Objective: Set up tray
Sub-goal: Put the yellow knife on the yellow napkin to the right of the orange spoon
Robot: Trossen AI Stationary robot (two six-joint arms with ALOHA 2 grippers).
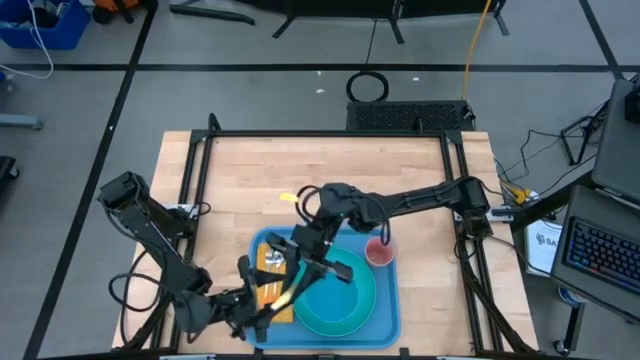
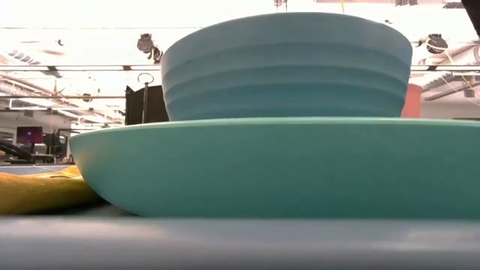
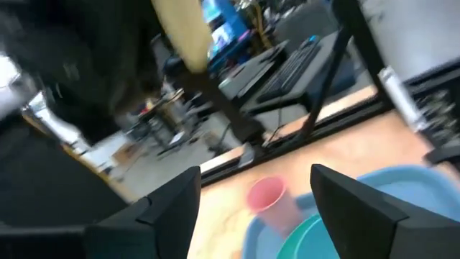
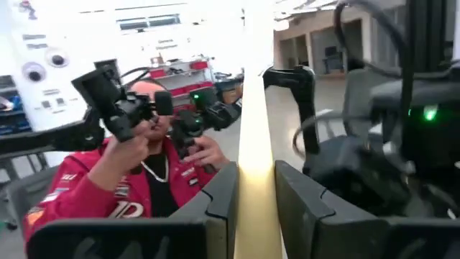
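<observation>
On the near half of your wooden worktop [image 1: 400, 180] lies one light-blue tray [image 1: 388, 318], about centred left to right and close to the near edge. You can count what sits in it: one turquoise plate [image 1: 362, 305], one teal ribbed bowl [image 2: 289, 64] standing on that plate as the low view shows, one pink cup [image 1: 380, 251] upright in the tray's far right corner, and one yellow cloth [image 1: 275, 290] with orange patches along the tray's left side.

Your right tool [image 1: 303, 268] reaches in from the right over the tray's left half, above the cloth and the plate's left edge. In the right wrist view its two fingers [image 4: 219, 208] are pinching one long, flat, cream-coloured utensil [image 4: 256, 165], which stands up between them; what kind of utensil it is you cannot tell.

Your left tool [image 1: 262, 312] sits at the near left corner of the tray, just beside the cloth's near end. Its fingers [image 3: 172, 205] are spread wide in the left wrist view, with nothing between them; past them you see the pink cup, the plate's rim and the tray's corner. The pale utensil shows again near the top of that view.

In the right wrist view one person in a red jacket [image 4: 93, 194] sits beyond the worktop, both hands on a pair of dark control handles [image 4: 118, 108].
</observation>
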